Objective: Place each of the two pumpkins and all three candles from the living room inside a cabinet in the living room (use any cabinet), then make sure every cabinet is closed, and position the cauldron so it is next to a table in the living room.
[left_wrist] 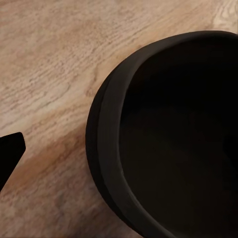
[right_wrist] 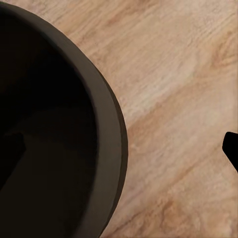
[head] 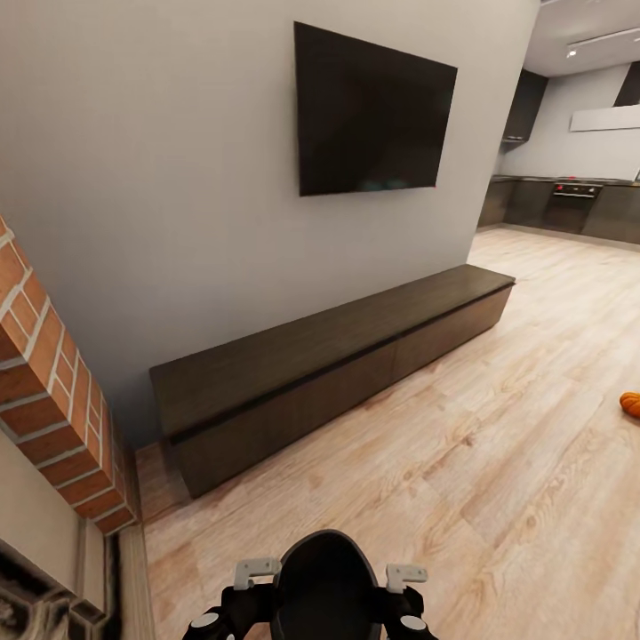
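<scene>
ahead: cabinet shut, TV above, fireplace on my left
pumpkin: on floor, far right
my jaws: can't tell

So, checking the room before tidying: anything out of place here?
Yes: an orange pumpkin lies loose on the wood floor at the right edge, away from the cabinet, whose drawer fronts look shut.

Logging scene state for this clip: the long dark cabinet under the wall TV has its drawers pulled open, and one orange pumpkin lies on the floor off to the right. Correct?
Not quite. In the head view the cabinet is closed, its fronts flush. The rest holds: it sits under the TV, and a pumpkin lies on the floor at the right edge.
</scene>
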### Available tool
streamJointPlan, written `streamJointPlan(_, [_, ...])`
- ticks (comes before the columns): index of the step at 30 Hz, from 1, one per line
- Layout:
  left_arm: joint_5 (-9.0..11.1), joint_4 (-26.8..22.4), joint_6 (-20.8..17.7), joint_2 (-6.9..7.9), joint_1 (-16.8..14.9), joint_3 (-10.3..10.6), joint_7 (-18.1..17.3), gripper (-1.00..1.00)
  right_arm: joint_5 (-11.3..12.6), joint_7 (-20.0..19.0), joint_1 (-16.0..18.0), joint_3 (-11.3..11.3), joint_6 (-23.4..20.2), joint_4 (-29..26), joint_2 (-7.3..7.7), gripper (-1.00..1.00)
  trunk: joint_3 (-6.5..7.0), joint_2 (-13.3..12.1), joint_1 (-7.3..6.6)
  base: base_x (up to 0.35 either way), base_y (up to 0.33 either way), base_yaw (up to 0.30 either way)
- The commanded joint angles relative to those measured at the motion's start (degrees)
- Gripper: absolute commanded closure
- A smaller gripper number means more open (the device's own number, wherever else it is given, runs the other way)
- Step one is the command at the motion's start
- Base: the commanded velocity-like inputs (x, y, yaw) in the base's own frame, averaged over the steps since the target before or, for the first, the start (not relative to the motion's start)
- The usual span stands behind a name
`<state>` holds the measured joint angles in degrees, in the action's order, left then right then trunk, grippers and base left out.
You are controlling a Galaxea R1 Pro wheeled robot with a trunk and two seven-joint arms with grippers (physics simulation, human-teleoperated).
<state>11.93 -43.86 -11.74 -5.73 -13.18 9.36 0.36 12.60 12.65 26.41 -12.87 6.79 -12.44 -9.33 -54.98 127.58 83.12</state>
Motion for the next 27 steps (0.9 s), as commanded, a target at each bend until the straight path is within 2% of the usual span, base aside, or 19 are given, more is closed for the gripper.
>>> streamJointPlan(1, [0.5,-0.1,-0.3,0.01,0.0,0.0,0.0,-1.0,0.6,0.3,0.0,-0.5,0.2,0.0,0.01,-1.0,-0.05,0.0,-0.01,0.003,-0.001,0.0])
streamJointPlan(6, [0.5,-0.1,-0.3,0.01,0.0,0.0,0.0,-1.0,0.4,0.3,0.0,-0.5,0.2,0.0,0.01,-1.0,-0.05,0.0,-0.01,0.001,0.0,0.0])
streamJointPlan(10, [0.5,-0.1,-0.3,0.01,0.0,0.0,0.0,-1.0,0.3,0.3,0.0,-0.6,0.2,0.0,0.0,-1.0,-0.77,1.6,0.87,0.0,0.0,0.0])
streamJointPlan(15, [0.5,-0.1,-0.3,0.01,0.0,0.0,0.0,-1.0,0.3,0.3,0.0,-0.6,0.2,0.0,0.01,-1.0,-0.77,1.6,0.87,0.0,0.0,0.0])
streamJointPlan(21, [0.5,-0.1,-0.3,-0.06,0.0,0.0,0.0,-1.0,0.2,0.3,0.0,-0.6,0.2,0.0,0.01,-1.0,-1.84,4.0,2.19,0.0,0.0,0.0])
streamJointPlan(24, [0.5,-0.1,-0.3,-0.07,0.0,0.0,0.0,-1.0,0.2,0.3,0.0,-0.6,0.2,0.0,0.0,-1.0,-1.84,4.0,2.19,0.0,0.0,0.0])
streamJointPlan(27, [0.5,-0.1,-0.3,-0.07,0.0,0.1,0.0,-1.0,0.2,0.3,0.0,-0.6,0.2,0.0,0.0,-1.0,-2.38,5.2,2.84,0.0,0.0,0.0])
